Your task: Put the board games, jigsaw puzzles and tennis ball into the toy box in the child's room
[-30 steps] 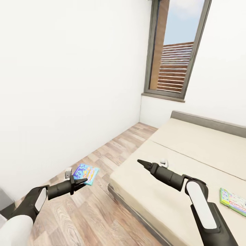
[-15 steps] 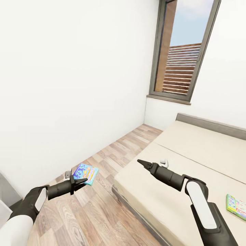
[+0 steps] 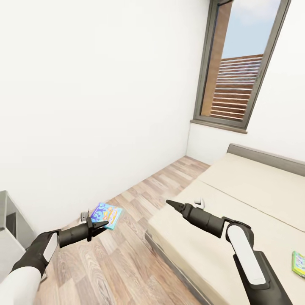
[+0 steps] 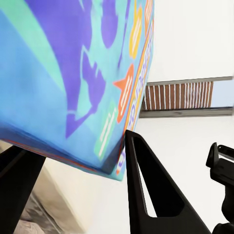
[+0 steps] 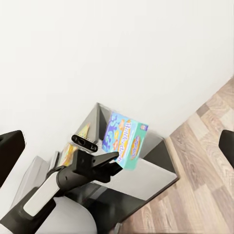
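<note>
Blue board game (image 3: pixel 106 215) pinched in our left gripper (image 3: pixel 100 225), beside the bed (image 3: pixel 237 203).
We risk dropping it en route: only its edge is pinched. Right gripper (image 3: pixel 170 204) appears wide open, empty.

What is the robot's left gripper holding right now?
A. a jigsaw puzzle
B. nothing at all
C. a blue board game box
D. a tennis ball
C: the left gripper is clamped on the edge of the blue board game, a flat box with a cartoon cover, carried above the wooden floor; the right wrist view shows the same box pinched in that gripper.
</note>
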{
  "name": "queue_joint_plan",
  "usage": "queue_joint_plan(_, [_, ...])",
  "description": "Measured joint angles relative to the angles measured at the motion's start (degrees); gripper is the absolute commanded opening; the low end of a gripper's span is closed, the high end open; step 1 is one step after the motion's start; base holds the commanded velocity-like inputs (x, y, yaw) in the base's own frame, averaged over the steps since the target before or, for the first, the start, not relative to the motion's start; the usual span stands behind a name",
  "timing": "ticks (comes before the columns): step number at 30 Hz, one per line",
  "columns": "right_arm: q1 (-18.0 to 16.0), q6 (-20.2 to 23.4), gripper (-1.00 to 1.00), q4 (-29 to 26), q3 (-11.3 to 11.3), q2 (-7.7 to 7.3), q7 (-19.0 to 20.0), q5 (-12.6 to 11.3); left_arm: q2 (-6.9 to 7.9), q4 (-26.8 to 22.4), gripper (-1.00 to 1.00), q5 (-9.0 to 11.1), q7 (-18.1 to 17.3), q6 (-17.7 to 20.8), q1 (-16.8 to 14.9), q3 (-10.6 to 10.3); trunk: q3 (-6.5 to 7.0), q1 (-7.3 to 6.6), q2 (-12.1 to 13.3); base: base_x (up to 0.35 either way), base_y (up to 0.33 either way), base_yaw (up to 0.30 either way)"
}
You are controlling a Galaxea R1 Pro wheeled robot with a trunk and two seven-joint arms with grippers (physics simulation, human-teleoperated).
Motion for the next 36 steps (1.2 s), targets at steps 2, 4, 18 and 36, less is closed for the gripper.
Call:
queue_joint_plan(2, [0.0, 0.0, 1.00, 0.0, 0.0, 0.00, 0.0, 0.0, 0.00, 0.0, -1.00, 0.0, 0.0, 0.0, 0.0, 0.0, 0.45, -0.44, 0.8, 0.000, 0.000, 0.254])
queue_joint_plan(4, [0.0, 0.0, 1.00, 0.0, 0.1, 0.00, 0.0, 0.0, 0.00, 0.0, -1.00, 0.0, 0.0, 0.0, 0.0, 0.0, 0.89, -0.88, 1.6, 0.000, 0.000, 0.255])
queue_joint_plan(18, [0.0, 0.0, 1.00, 0.1, 0.2, -0.01, 0.0, 0.0, -0.01, 0.0, -1.00, 0.0, 0.0, 0.0, 0.0, 0.0, 3.71, -3.96, 7.2, 0.000, 0.000, 0.110])
queue_joint_plan(36, [0.0, -2.3, 1.00, 0.1, 1.3, 0.00, 0.1, 0.0, 0.00, 0.0, -1.00, -0.1, 0.0, 0.0, 0.0, 0.0, 7.39, -7.92, 14.5, 0.000, 0.000, 0.187])
